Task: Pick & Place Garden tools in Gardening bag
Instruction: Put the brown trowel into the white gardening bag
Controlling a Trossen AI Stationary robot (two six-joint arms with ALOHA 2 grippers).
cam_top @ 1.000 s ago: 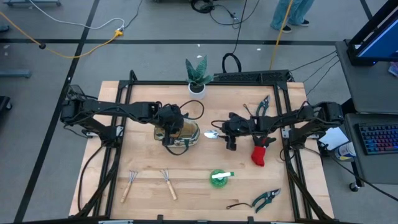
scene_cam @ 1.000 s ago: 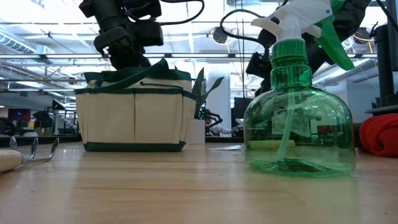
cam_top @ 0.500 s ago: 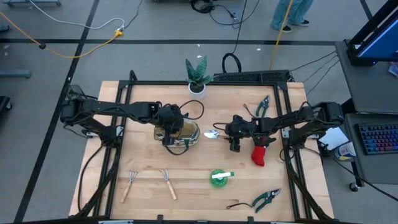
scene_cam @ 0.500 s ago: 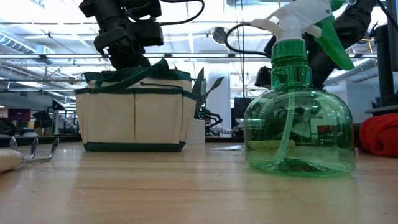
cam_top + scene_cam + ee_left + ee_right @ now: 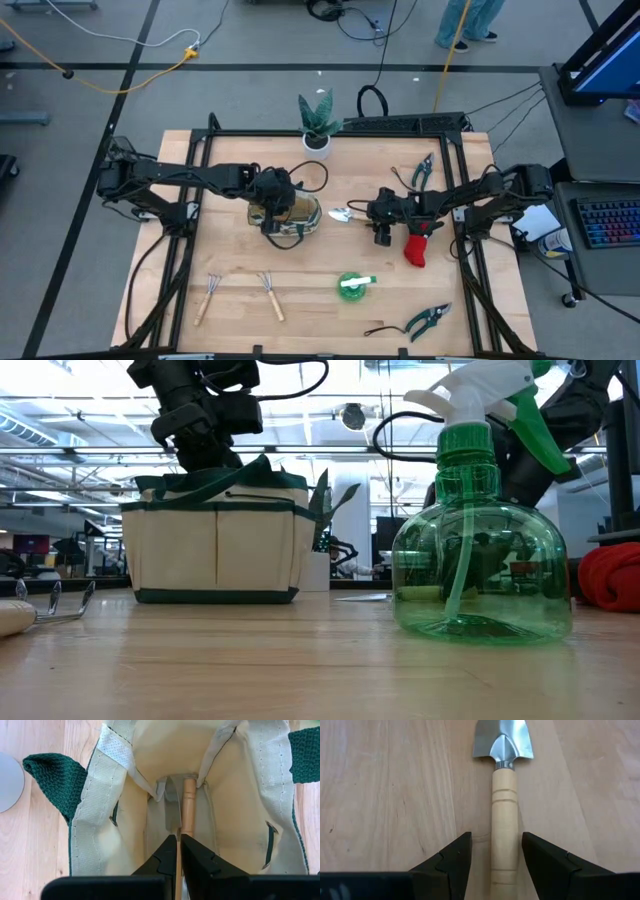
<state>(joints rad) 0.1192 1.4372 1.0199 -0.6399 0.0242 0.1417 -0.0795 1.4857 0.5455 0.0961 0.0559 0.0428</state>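
Straddling a small trowel (image 5: 503,800), my right gripper (image 5: 496,857) has its two dark fingers spread apart, one on each side of the wooden handle, with bare wood showing in the gaps, so nothing is clamped. I see the trowel lying flat on the table (image 5: 230,255), its long axis in line with the gripper. Its shiny metal blade points away from the gripper, toward the gardening bag (image 5: 290,215), and its handle end runs back between the fingers. From above, the right gripper (image 5: 378,212) sits near the table's middle, with the trowel (image 5: 343,214) between it and the bag.

My left gripper (image 5: 178,851) hangs over the open mouth of the bag (image 5: 235,805), fingers nearly together. A slim wooden handle (image 5: 188,810) stands inside the bag just past the fingertips; I cannot tell whether they pinch it.

Around the right arm, a red glove (image 5: 418,248) lies just beside the gripper, toward the front edge. A pair of pruning shears (image 5: 420,170) lies behind it, near the far edge. Along the front I see two mini rakes (image 5: 208,295) and (image 5: 270,294), a green spray bottle (image 5: 352,285) standing between them and a second pair of shears (image 5: 428,320). A potted plant (image 5: 317,122) stands at the far edge. In the low view the spray bottle (image 5: 480,550) fills the foreground and hides the right gripper.
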